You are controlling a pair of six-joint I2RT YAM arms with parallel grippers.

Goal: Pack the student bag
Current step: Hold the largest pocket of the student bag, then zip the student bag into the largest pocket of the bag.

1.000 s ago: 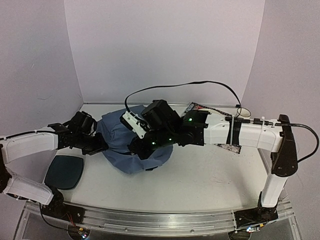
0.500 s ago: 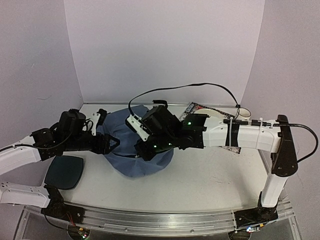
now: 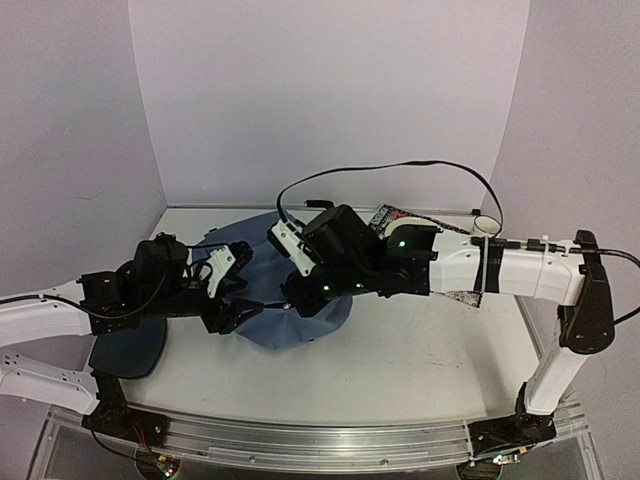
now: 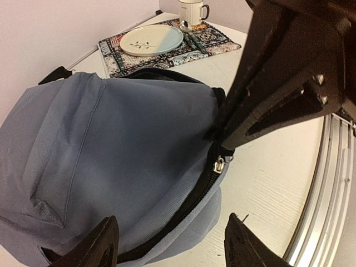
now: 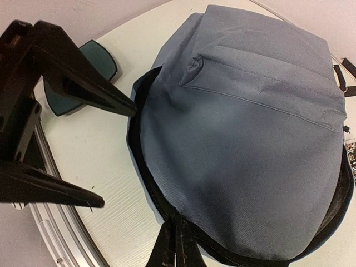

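Note:
The slate-blue student bag (image 3: 262, 300) lies flat on the table between both arms. Its black main zipper (image 4: 189, 203) runs along the near edge, and a gap shows dark lining (image 5: 336, 203). My right gripper (image 5: 176, 247) is shut, pinching the zipper at its metal slider (image 4: 218, 164), and it reaches in from the right in the top view (image 3: 297, 300). My left gripper (image 4: 172, 247) is open and empty, its fingers (image 5: 83, 89) spread just off the bag's edge, one over the fabric and one over the table.
A dark teal pad (image 3: 125, 350) lies at the front left, also seen in the right wrist view (image 5: 83, 72). A patterned placemat (image 4: 217, 39) at the back carries a plate (image 4: 151, 40) and a white mug (image 4: 192, 11). The table's metal front rail (image 4: 334, 183) is close.

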